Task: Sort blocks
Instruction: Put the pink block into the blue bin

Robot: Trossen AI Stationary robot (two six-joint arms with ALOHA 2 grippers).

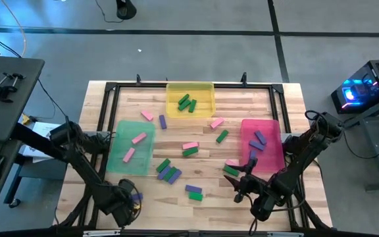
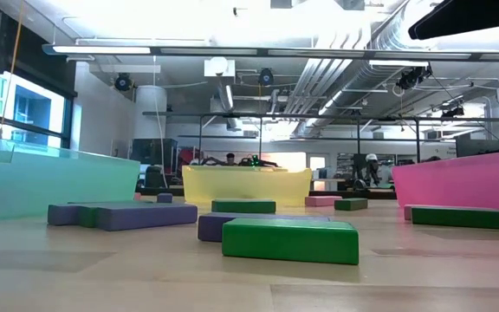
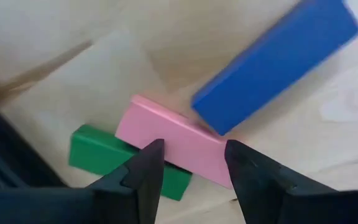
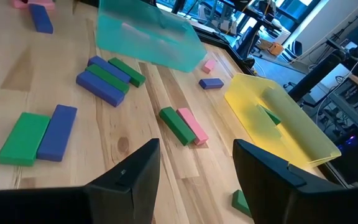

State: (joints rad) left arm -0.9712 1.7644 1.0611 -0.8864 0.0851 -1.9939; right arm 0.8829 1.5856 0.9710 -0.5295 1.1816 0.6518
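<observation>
Left gripper [image 1: 131, 197] sits low at the table's near-left corner. Left wrist view: fingers [image 3: 148, 180] apart, straddling the end of a pink block [image 3: 176, 142], not closed on it. That pink block lies alongside a green block [image 3: 98, 152]; a blue block [image 3: 278, 62] is just beside its far end.

Right gripper [image 1: 242, 184] hovers near the near-right edge, just in front of the red tray [image 1: 272, 158]. Fingers [image 4: 126, 180] apart, nothing between them.

Blocks: scattered over the wooden table [image 1: 196, 125]. Green tray [image 1: 120, 161] holds two pink. Yellow tray [image 1: 202, 89] holds several green. Red tray holds blue-purple ones. Loose on the table: a pink/green pair [image 1: 189, 149] mid-table, a green and blue-purple cluster [image 1: 168, 171], a blue-purple/green pair [image 1: 194, 191] near the front.

No readable writing, labels or brand marks on blocks or trays.
</observation>
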